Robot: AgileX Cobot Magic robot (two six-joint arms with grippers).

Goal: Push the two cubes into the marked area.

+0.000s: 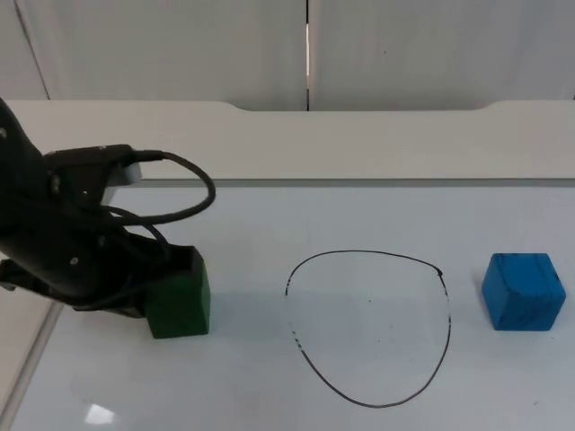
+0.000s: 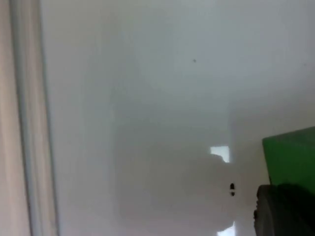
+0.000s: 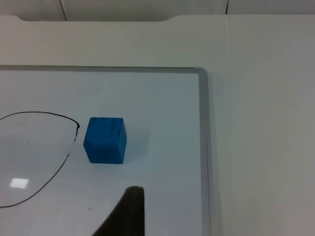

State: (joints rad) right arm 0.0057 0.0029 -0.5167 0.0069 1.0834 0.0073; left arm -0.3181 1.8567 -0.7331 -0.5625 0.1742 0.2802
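Whiteboard [image 1: 269, 395] spreads across the table [image 1: 359, 135] under the fixed camera, its metal frame [image 3: 203, 147] running past the blue cube on the right arm's side. On the board a hand-drawn black outline [image 1: 368, 328], roughly oval, marks the target area near the middle. The left arm [image 1: 54, 242] reaches in low over the board's left side, its bulk pressed up against the green cube [image 1: 180, 301], which sits on the board well left of the outline and apart from it. The left gripper [image 1: 144, 287] is at the cube's left face, touching or just beside it; the arm's body hides its fingers from above, and the left wrist view gives just a dark fingertip [image 2: 285, 211] next to the cube's green side [image 2: 290, 155], so how far the fingers are spread cannot be told. The blue cube [image 1: 523, 292] stands on the board just right of the outline, outside it, with a narrow gap between its left face and the line. From the right wrist camera the blue cube [image 3: 105, 140] sits beyond a black fingertip [image 3: 128, 216] of the right gripper, which hangs back from it without contact; its opening cannot be judged either.
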